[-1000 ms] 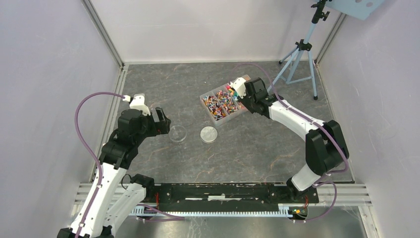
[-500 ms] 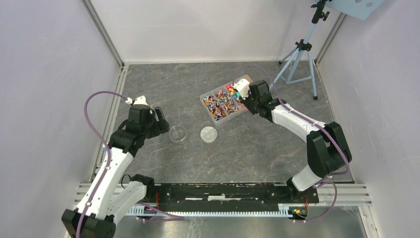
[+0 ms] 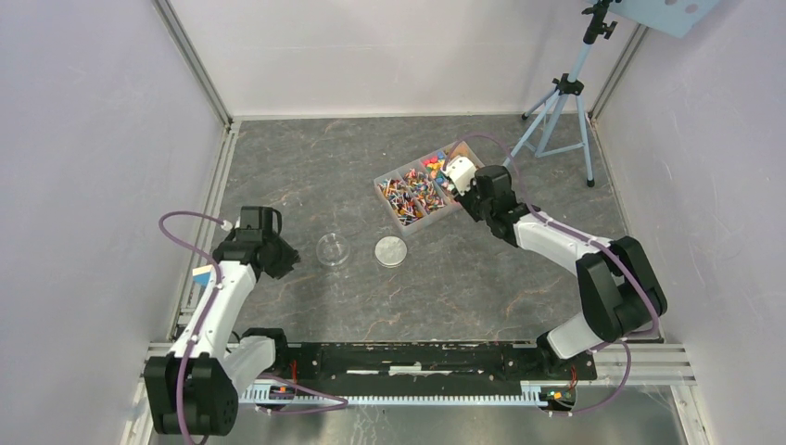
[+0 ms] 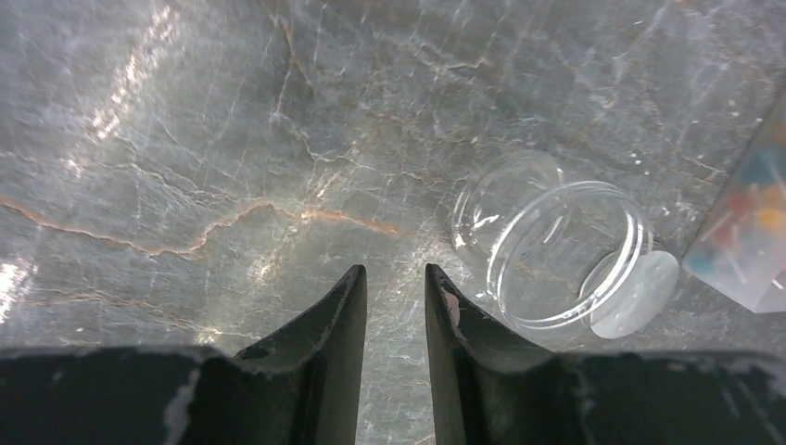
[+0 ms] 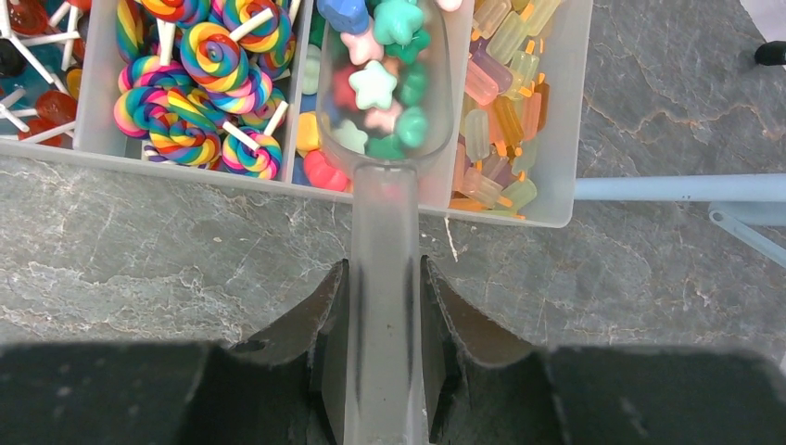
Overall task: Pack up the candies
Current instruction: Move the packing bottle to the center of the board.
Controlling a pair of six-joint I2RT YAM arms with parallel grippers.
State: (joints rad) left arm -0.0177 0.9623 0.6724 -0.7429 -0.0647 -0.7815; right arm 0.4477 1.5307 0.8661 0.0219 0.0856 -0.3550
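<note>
The candies (image 3: 419, 188) fill a clear divided tray (image 3: 383, 182) at centre back; in the right wrist view they are swirl lollipops (image 5: 199, 83), star sweets (image 5: 375, 83) and ice-lolly shapes (image 5: 500, 102). My right gripper (image 5: 382, 273) is shut on the handle of a clear scoop (image 5: 380, 222), whose bowl holds star sweets over the tray's middle compartment. My left gripper (image 4: 394, 278) hangs over bare table left of an empty clear jar (image 4: 556, 250). Its jaws stand a narrow gap apart with nothing between them. In the top view the left gripper (image 3: 276, 257) is apart from the jar (image 3: 333, 248).
A round grey lid (image 3: 390, 250) lies just right of the jar. A blue tripod (image 3: 561, 102) stands at the back right, one leg (image 5: 677, 188) close to the tray's right end. White walls enclose the table on three sides.
The left arm has come down beside the jar, and its jaws have narrowed. The right gripper with the scoop has stayed at the tray.
</note>
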